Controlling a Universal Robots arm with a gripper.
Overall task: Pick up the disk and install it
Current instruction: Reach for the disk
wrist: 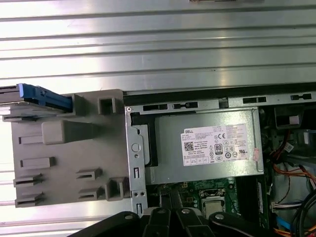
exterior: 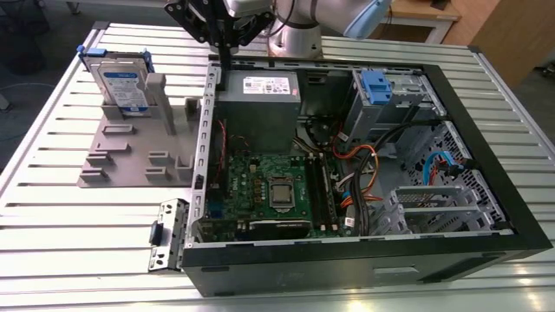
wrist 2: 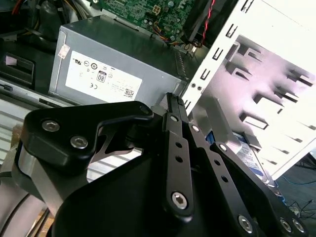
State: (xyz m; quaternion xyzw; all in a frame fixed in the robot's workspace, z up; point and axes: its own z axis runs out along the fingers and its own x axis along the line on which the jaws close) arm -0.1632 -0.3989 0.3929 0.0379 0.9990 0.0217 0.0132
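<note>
The disk [exterior: 121, 83], silver with a white-and-blue label and a blue carrier bracket, stands upright in a slot of the grey holder plate [exterior: 130, 153] at the exterior view's left. In the first wrist view the disk [wrist: 43, 96] appears edge-on, and in the second wrist view a corner of its label [wrist 2: 249, 155] peeks out behind the gripper links. My gripper [exterior: 225, 64] hangs above the case's back corner, beside the holder and apart from the disk. Its fingers come together at one tip [wrist 2: 173, 98] [wrist: 170, 213] with nothing between them.
The open computer case [exterior: 201, 136] lies on the slatted metal table [exterior: 69, 221]. Inside it are the grey power-supply box [exterior: 258, 101], the green motherboard [exterior: 269, 188], cables and a drive bay with a blue latch [exterior: 375, 84]. A small metal bracket [exterior: 165, 234] lies by the case's front corner.
</note>
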